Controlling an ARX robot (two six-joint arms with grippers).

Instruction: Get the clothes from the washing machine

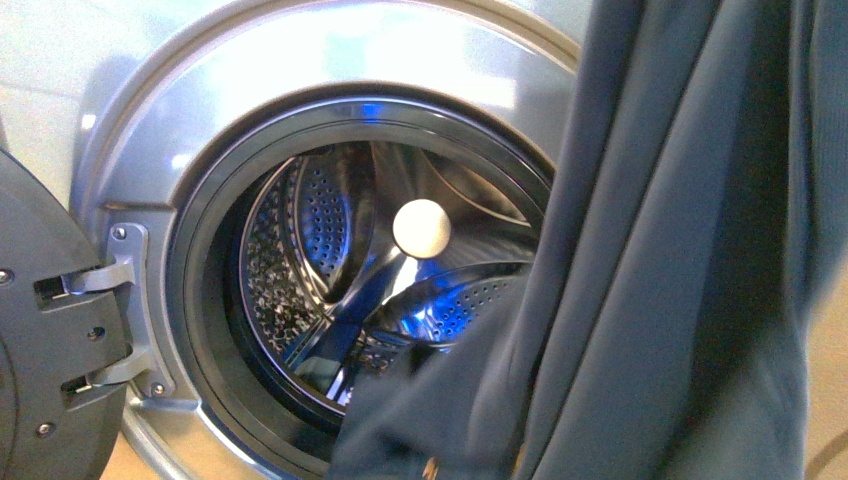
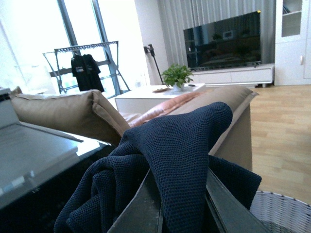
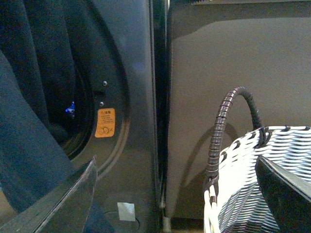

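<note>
The clothes (image 1: pixel 680 260), a slate grey-blue garment, hang in long folds down the right half of the front view, in front of the washing machine (image 1: pixel 330 60). Its porthole stands open, and no cloth shows in the visible part of the shiny perforated drum (image 1: pixel 310 260). In the left wrist view my left gripper (image 2: pixel 180 182) is shut on a fold of the clothes (image 2: pixel 184 141), which drapes over both fingers. My right gripper (image 3: pixel 176 160) is open with nothing between its fingers, beside the washing machine's front panel (image 3: pixel 131 73). Dark cloth (image 3: pixel 24 145) hangs at that view's edge.
The washer door (image 1: pixel 50 330) is swung open at the left on its hinges. A white woven basket (image 3: pixel 243 194) with a dark wrapped handle stands beside the machine, and its rim (image 2: pixel 282 211) shows under the left gripper. A sofa (image 2: pixel 63 111) lies behind.
</note>
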